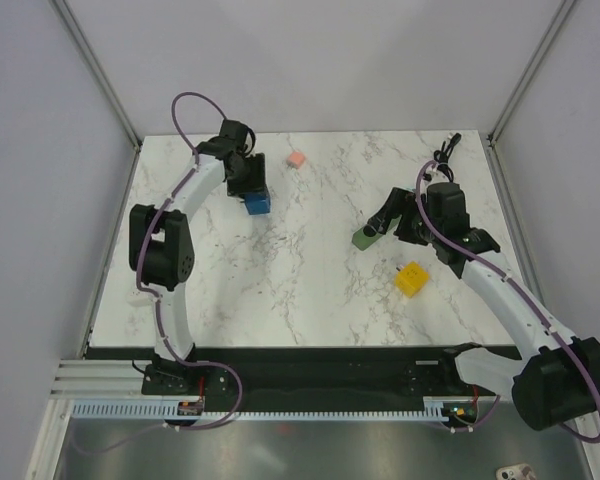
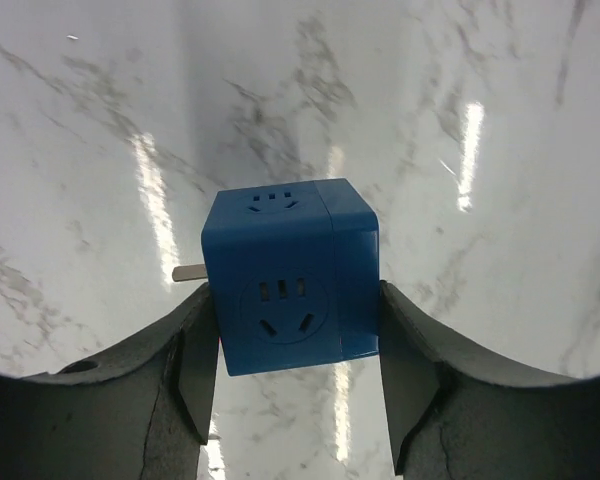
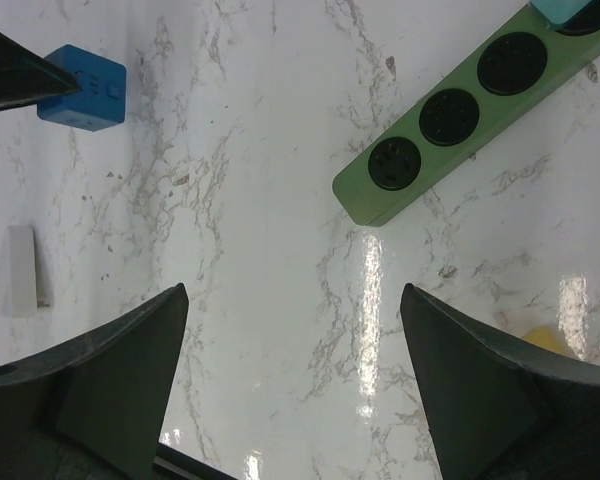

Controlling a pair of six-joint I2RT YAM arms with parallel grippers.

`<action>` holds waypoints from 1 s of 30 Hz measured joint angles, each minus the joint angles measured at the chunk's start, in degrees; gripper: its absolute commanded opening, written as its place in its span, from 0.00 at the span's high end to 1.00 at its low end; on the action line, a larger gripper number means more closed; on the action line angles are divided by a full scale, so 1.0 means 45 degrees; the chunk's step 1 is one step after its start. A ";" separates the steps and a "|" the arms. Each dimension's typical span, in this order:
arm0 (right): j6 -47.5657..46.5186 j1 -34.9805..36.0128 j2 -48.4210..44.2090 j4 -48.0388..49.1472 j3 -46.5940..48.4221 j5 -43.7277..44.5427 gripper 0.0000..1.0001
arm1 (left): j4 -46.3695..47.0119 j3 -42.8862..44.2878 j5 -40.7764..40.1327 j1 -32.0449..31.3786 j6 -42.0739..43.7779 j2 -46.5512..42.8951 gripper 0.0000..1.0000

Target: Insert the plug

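Observation:
The plug is a blue cube (image 2: pixel 290 290) with socket holes on two faces and a metal prong sticking out to its left. It sits between the fingers of my left gripper (image 2: pixel 295 300), whose pads press on both its sides. From above, the blue cube (image 1: pixel 258 205) is at the back left of the marble table, just under the left gripper (image 1: pixel 250 188). A green power strip (image 3: pixel 450 120) with round sockets lies ahead of my right gripper (image 3: pixel 292 295), which stands wide open over bare marble. The strip's end (image 1: pixel 365 238) shows near the right gripper (image 1: pixel 395 218).
A yellow cube (image 1: pixel 412 279) lies near the right arm. A small pink block (image 1: pixel 297 159) sits at the back, a black cable (image 1: pixel 445 150) at the back right corner. A teal piece (image 3: pixel 570 10) sits on the strip's far end. A pale block (image 3: pixel 18 272) lies left.

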 measured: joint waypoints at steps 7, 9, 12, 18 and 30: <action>0.0525 0.0000 -0.0937 -0.0083 -0.0486 -0.0423 0.04 | 0.0884 -0.2443 0.2103 -0.1263 -0.0539 -0.2982 0.98; 0.0690 0.0000 -0.1005 -0.0083 -0.0539 -0.0568 0.05 | 0.1239 -0.3167 0.2696 -0.1433 -0.0903 -0.3614 0.98; 0.0957 0.0000 -0.0991 -0.0102 -0.0568 -0.0831 0.05 | 0.1875 -0.4163 0.3138 -0.1744 -0.1316 -0.4163 0.98; 0.1345 0.0000 -0.1209 -0.0087 -0.0821 -0.1127 0.04 | 0.2191 -0.5629 0.2977 -0.2535 -0.1559 -0.4561 0.98; 0.1409 0.0238 -0.1443 0.0835 -0.1316 -0.1880 0.05 | 0.1642 -0.6067 0.1239 -0.3211 -0.2832 -0.5867 0.98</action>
